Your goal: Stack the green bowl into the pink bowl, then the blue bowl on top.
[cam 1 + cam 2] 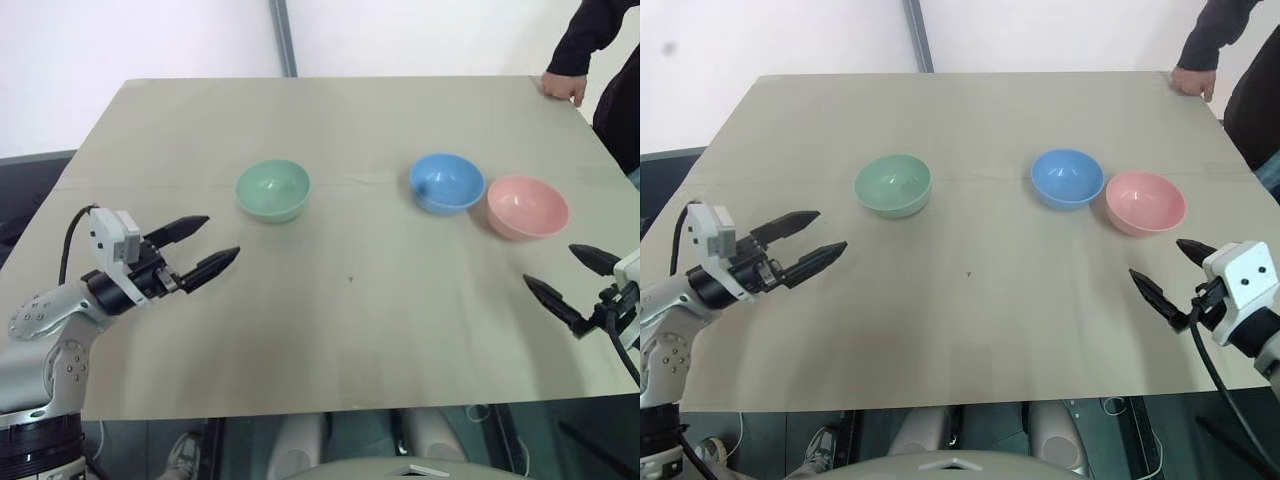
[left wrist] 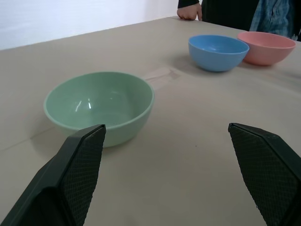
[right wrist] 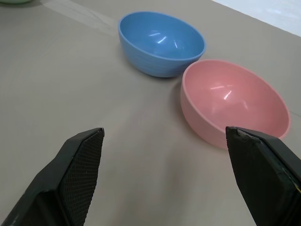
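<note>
Three bowls sit separately on the bench: green bowl left, blue bowl beside pink bowl right. The left gripper and right gripper are both spread, empty.

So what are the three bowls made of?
The green bowl, blue bowl and pink bowl all look like smooth plastic, perhaps melamine: plain solid color, thin even rims, soft light glints inside. Glazed ceramic can't be ruled out.

The room is bright, with soft light from above. Small white shine spots sit inside the bowls. Shadows are faint. Everything looks sharp.
</note>
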`<act>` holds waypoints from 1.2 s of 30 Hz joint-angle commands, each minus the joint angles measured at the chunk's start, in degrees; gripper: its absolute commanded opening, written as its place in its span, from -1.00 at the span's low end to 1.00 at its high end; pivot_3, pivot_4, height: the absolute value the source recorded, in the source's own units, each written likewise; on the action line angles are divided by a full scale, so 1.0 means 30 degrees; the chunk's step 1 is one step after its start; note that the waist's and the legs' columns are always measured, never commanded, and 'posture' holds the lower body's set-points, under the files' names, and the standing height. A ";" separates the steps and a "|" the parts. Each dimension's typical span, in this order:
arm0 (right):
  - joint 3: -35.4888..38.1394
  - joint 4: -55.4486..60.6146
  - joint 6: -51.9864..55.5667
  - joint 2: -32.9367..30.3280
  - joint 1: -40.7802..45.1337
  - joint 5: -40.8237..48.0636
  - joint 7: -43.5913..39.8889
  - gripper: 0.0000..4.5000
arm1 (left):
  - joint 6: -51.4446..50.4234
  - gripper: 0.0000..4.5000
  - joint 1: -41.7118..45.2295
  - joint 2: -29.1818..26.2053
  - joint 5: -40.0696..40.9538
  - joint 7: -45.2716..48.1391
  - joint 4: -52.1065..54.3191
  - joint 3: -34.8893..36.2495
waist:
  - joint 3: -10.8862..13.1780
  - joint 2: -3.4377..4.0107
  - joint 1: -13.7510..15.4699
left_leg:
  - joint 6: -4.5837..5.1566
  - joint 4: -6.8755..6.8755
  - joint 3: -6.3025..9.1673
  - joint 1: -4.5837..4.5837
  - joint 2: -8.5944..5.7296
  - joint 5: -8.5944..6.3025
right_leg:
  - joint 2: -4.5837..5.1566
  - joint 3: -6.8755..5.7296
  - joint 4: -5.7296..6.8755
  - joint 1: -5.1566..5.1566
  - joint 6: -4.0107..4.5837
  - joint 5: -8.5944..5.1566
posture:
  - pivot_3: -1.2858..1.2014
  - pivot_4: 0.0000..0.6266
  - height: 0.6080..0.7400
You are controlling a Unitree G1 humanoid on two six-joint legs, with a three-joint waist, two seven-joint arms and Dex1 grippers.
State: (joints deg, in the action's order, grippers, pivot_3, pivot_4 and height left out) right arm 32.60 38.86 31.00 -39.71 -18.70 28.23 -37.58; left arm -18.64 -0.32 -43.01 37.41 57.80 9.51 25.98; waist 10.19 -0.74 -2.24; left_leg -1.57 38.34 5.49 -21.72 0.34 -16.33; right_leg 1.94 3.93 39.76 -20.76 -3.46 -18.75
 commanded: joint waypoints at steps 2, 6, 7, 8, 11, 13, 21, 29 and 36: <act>0.0907 0.0373 0.0113 -0.0561 0.0216 0.0392 -0.0075 1.00 | -0.0069 0.96 0.0033 -0.0255 0.0355 -0.0139 0.0768 0.0493 | 0.0000 0.0000 0.0010 | 0.0000 0.0000 0.0003 0.0000 0.0000 0.0000 | -0.0001 -0.0005 0.0000 0.0000 0.0001 0.0000 | 0.03 -0.52 1.00; 0.0579 0.0203 0.0151 -0.0732 0.0762 0.0523 0.0040 1.00 | -0.0358 0.96 0.0373 -0.0270 0.0472 -0.0402 0.0936 0.0309 | 0.0000 0.0000 0.0007 | 0.0000 0.0000 0.0001 -0.0002 -0.0001 0.0000 | -0.0001 -0.0008 0.0000 0.0000 0.0001 0.0000 | 0.03 -0.52 1.00; 0.0417 0.0221 0.0092 -0.0753 0.0897 0.0462 0.0092 1.00 | -0.0455 0.96 0.0469 -0.0221 0.0547 -0.0496 0.1048 0.0253 | 0.0001 -0.0001 0.0007 | 0.0000 0.0000 0.0001 -0.0002 -0.0001 0.0000 | -0.0001 -0.0008 0.0000 0.0000 0.0000 0.0000 | 0.03 -0.52 1.00; 0.0249 0.0246 0.0051 -0.0784 0.1003 0.0375 0.0128 1.00 | -0.0627 0.96 0.0561 -0.0169 0.0661 -0.0625 0.1194 0.0200 | 0.0001 -0.0001 0.0010 | 0.0000 0.0000 0.0002 -0.0003 -0.0001 0.0000 | -0.0001 -0.0008 -0.0001 0.0000 0.0000 0.0000 | 0.03 -0.52 1.00; -0.0450 0.0277 0.0211 -0.0923 0.1529 0.0076 0.0452 1.00 | -0.0874 0.96 0.0874 -0.0108 0.0770 -0.0727 0.1451 -0.0098 | 0.0001 -0.0001 0.0012 | 0.0000 0.0000 0.0006 -0.0005 0.0000 0.0000 | -0.0001 -0.0009 -0.0003 -0.0001 0.0000 0.0000 | 0.03 -0.52 1.00; -0.1213 0.0253 0.0421 -0.1192 0.1939 -0.0270 0.0602 1.00 | -0.1027 0.96 0.1083 -0.0036 0.0833 -0.0801 0.1659 -0.0314 | 0.0001 -0.0001 -0.0009 | 0.0000 0.0000 0.0005 -0.0005 -0.0001 0.0000 | 0.0000 -0.0008 -0.0003 -0.0001 0.0000 0.0000 | 0.03 -0.52 1.00; -0.6270 0.0602 0.3571 -0.2485 0.6170 -0.2168 0.2683 1.00 | -0.1741 0.96 0.2066 0.0914 0.1348 -0.1802 0.3917 -0.2164 | 0.0005 0.0000 -0.0028 | -0.0001 0.0001 0.0049 -0.0008 -0.0008 0.0001 | 0.0005 0.0002 -0.0001 -0.0011 -0.0001 0.0001 | 0.03 -0.52 1.00; -1.0504 -0.1530 0.5055 -0.2401 1.1542 -0.4424 0.3699 1.00 | -0.1571 0.96 0.1785 0.2675 0.1016 -0.2943 0.5570 -0.4233 | 0.0007 0.0000 -0.0010 | -0.0004 0.0002 0.0059 -0.0089 -0.0013 0.0003 | 0.0007 0.0007 -0.0007 -0.0108 -0.0001 0.0002 | 0.03 -0.52 1.00; -1.1173 -0.1968 0.5105 -0.1861 1.3679 -0.3371 0.1874 1.00 | -0.1534 0.96 0.2040 0.2884 0.0655 -0.4683 0.5069 -0.3322 | 0.0004 -0.0004 0.0002 | -0.0004 0.0002 0.0068 -0.0165 -0.0012 0.0004 | 0.0001 0.0000 0.0009 -0.0188 -0.0001 0.0002 | 0.03 -0.52 1.00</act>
State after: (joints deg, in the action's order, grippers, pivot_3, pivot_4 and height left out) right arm -1.30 31.60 46.89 -44.56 21.80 18.28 -31.17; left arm -23.40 5.43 -34.18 38.41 44.38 23.42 13.96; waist 10.20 -0.76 -2.23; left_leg -1.59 38.38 5.70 -22.40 0.31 -16.32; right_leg 1.95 3.93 39.80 -21.48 -3.46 -18.75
